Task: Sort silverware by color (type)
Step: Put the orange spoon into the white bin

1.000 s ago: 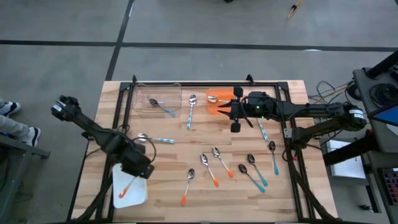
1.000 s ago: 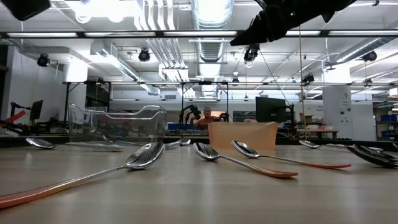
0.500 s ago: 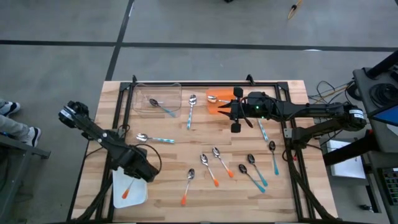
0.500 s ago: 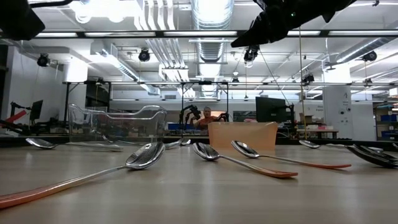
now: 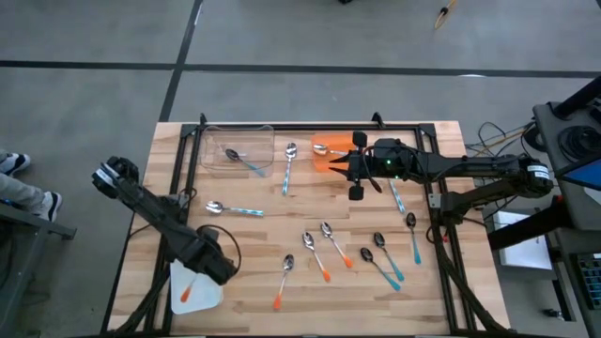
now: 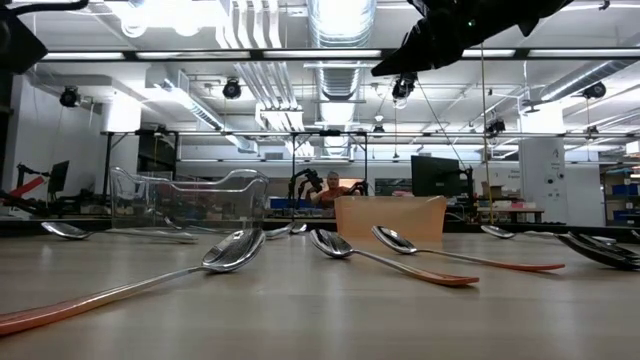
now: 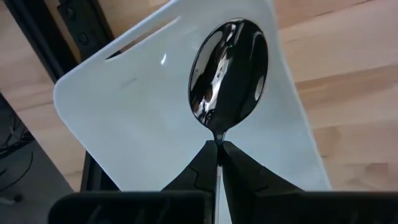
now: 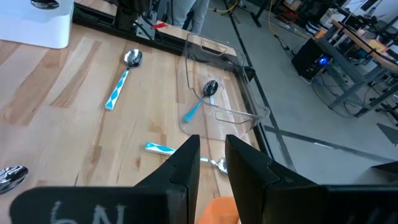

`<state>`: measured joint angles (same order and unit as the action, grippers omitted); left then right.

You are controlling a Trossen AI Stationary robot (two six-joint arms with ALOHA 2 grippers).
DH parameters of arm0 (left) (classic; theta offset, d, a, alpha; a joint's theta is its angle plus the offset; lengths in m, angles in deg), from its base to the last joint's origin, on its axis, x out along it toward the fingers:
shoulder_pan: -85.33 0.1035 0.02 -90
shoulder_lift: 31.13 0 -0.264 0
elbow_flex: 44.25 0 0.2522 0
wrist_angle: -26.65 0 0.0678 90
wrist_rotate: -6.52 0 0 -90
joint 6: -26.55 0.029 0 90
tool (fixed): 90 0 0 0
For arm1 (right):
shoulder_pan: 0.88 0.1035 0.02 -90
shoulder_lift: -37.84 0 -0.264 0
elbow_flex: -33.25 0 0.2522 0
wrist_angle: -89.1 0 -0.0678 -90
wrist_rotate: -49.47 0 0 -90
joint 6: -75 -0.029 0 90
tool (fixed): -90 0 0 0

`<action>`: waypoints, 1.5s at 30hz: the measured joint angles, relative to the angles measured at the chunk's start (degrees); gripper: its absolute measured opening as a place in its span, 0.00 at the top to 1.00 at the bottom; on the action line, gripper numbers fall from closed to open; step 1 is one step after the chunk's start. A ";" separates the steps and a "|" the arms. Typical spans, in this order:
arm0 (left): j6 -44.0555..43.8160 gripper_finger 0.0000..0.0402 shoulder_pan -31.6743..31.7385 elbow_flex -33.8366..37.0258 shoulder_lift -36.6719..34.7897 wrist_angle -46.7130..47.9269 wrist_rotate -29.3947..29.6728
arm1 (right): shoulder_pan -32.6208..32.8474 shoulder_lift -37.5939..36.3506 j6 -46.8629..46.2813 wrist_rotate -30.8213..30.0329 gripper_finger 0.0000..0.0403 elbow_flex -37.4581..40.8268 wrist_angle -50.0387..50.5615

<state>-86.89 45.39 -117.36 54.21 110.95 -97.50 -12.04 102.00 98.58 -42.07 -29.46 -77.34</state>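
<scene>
The left gripper [image 5: 218, 266] hangs over the near-left part of the table, just above the white tray [image 5: 180, 282]. Its fingers are clenched on the neck of 1 spoon [image 7: 227, 73], which the left wrist view shows with its shiny bowl pointing straight out ahead of the fingertips and the tray's pale floor spread directly beneath it. No other spoon shows in that tray. The held spoon's handle is orange.

What the coming move turns on, as I judge it, is that the tray sits straight below the pincer and the spoon's long axis runs forward along the fingers, roughly lengthwise over the tray. A short descent and a release should land it inside; drifting sideways risks the bowl catching the tray's rim.

The right gripper [image 5: 356, 176] waits well away on the far side, above the orange bin [image 5: 326, 160] and near the clear container [image 5: 239, 150] that holds 1 light-blue-handled spoon [image 5: 246, 162]. Its fingers stand slightly parted with nothing visibly between them.

Between the 2 arms, loose spoons remain on the wood, including orange-handled spoons [image 5: 325, 241] and teal-handled spoons [image 5: 383, 260]. The left arm is nearer the orange ones.
</scene>
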 joint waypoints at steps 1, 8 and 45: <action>-0.38 1.00 -0.31 0.32 0.00 -0.01 -0.01 | 0.00 0.00 0.00 0.00 0.83 0.00 0.00; -2.46 1.00 -1.68 2.62 0.00 -0.76 0.02 | 0.00 0.00 0.01 0.01 0.83 0.00 0.00; -3.27 1.00 -1.90 7.52 0.00 -8.06 3.58 | -0.02 0.00 0.48 0.02 0.83 0.00 0.76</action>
<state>-90.16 43.49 -109.84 54.21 102.89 -93.92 -12.05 102.00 99.06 -42.05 -29.46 -76.58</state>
